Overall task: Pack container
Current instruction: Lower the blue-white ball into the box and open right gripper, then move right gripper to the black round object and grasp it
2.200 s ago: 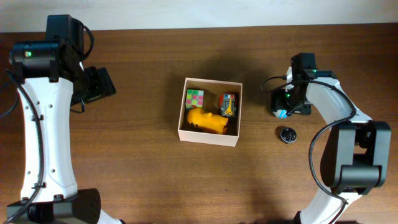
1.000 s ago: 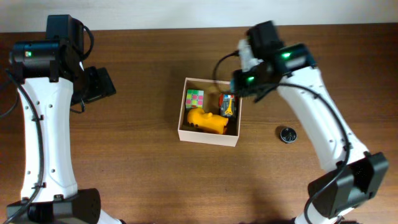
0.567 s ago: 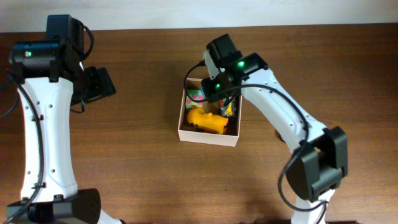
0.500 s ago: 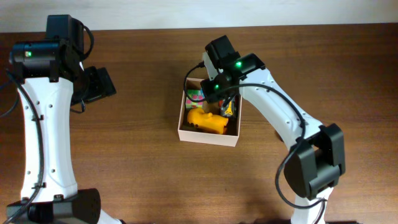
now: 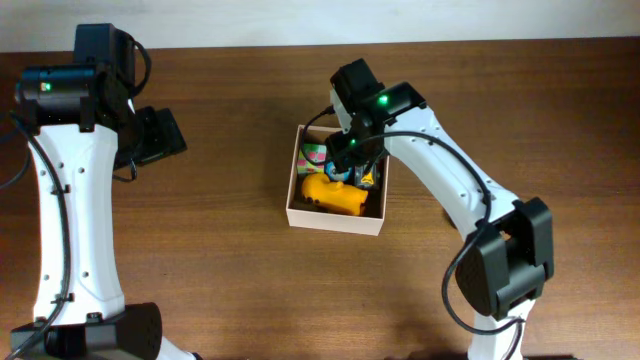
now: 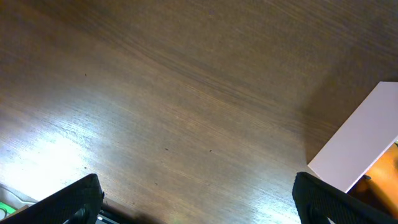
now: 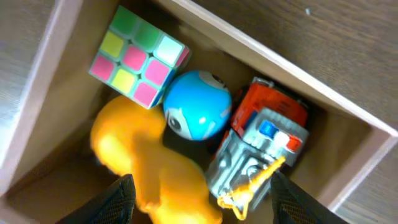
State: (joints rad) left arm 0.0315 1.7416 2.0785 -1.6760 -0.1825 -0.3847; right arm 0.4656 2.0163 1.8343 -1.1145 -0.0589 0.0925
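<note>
- About two seconds ago my right gripper [image 7: 204, 199] was out on the right side of the table [image 5: 220, 260], down on something blue. Now it hangs over the container [image 5: 335, 222], and the blue ball [image 7: 198, 104] lies inside it.
- The ball sits among the other toys. The colour cube [image 7: 138, 57] is beside it on one side and the red and grey truck [image 7: 264, 146] on the other, with the yellow toy [image 7: 149, 168] just below it in my wrist view. It looks to touch all three. I cannot tell whether it rests on the cardboard floor or is wedged on top of them.
- My right fingers are part open, one at each lower corner of the wrist view, with nothing gripped between them. The ball lies clear of both, ahead of the tips, so I judge it released.
- For the task, that makes one more toy packed, four in the box by my count.
- The container stands in the middle of the table, directly under my right gripper. One of its walls runs slantwise across the top of the wrist view.
- My left gripper [image 6: 202, 202] has not moved in this stretch. It is parked at the left over bare wood, fingers wide apart and empty. The container's white wall shows only at the right edge of its view, well apart.
- A small dark round thing lay on the table to the right earlier. I cannot find it now, and my own arm may be covering it.
</note>
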